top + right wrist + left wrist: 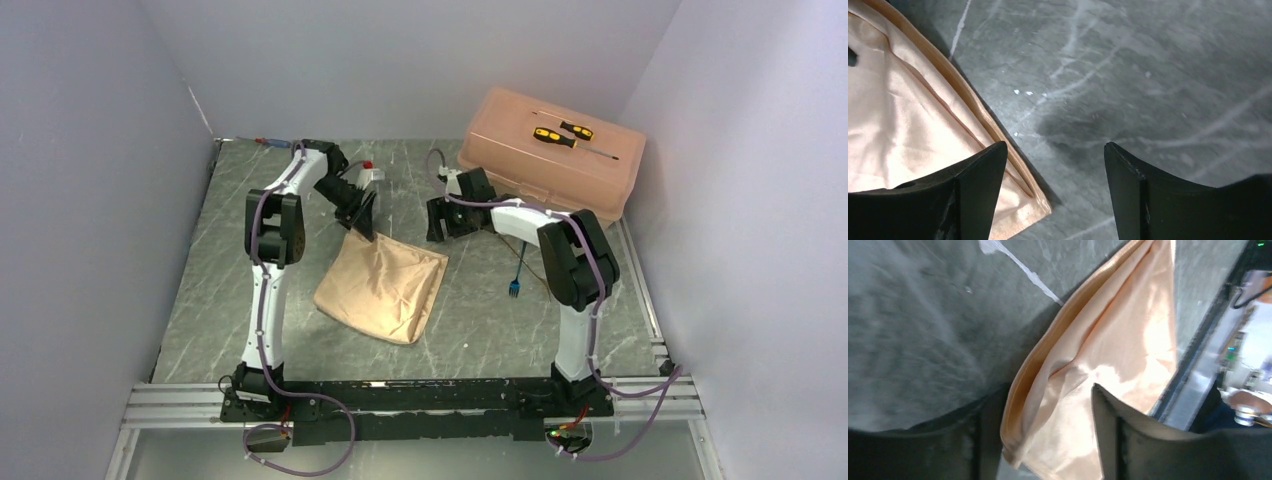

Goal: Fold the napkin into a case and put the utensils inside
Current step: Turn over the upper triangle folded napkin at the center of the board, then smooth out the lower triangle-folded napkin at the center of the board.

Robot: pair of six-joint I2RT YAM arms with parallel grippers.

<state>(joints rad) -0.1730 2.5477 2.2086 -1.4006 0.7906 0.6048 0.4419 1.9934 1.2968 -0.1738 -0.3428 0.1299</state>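
Left arm (268,240) reaches up-frame, and the left jaws hang over the napkin's (383,285) upper-left corner. In the left wrist view they are partly open. The dark fingers (1133,440) sit either side of that corner, and the cloth (1118,340) lies loose in the gap, so it is not pinched as far as I can see. The napkin is centre frame, flat on the desk (210,300), folded to a rough square with a doubled edge showing. It is peach and slightly shiny. The right jaws are just off the napkin's upper-right corner and wide open, holding nothing. In the right wrist view one finger (973,200) overlaps the cloth's (908,125) corner and the corner pokes into the gap, with bare desk beside it. I can't tell whether that finger touches the cloth. One utensil (514,287), slim with a blue fork-shaped end, lies on the desk right of the napkin, apart from it and beside the right arm (575,260). The pink box (540,165) is upper right, with two yellow-and-black screwdrivers (562,133) on its lid.
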